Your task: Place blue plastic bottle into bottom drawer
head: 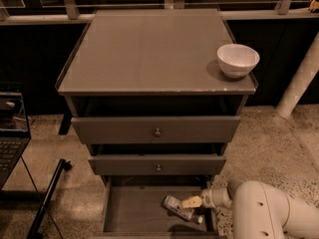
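Observation:
The blue plastic bottle lies tilted on the floor of the open bottom drawer, toward its right side, cap end to the lower right. My gripper reaches into the drawer from the right, just above the bottle's right half and very close to it. My white arm fills the lower right corner of the view. The two knobbed drawers above are partly pulled out.
A white bowl stands on the cabinet top at its right edge. A laptop sits at the left, with a black stand leg on the floor. A white pole leans at the right.

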Motion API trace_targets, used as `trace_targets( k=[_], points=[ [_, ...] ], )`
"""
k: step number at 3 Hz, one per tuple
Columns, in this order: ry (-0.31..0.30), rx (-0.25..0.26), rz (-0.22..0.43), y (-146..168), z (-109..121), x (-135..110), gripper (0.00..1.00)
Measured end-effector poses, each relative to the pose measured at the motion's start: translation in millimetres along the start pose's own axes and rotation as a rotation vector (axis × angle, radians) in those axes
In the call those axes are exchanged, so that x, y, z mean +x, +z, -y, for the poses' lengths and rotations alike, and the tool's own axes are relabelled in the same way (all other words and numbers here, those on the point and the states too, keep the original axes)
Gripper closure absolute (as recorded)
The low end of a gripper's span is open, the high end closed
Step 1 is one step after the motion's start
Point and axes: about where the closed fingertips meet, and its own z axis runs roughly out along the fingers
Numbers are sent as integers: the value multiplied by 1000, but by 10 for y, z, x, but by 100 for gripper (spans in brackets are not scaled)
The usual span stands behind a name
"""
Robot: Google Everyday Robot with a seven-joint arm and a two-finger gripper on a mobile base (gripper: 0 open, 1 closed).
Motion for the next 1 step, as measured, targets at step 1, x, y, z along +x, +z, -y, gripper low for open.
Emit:
trace_targets(
  k=[1],
  points=[
    [-37, 0, -6, -31, -151, -41, 0]
  ],
)
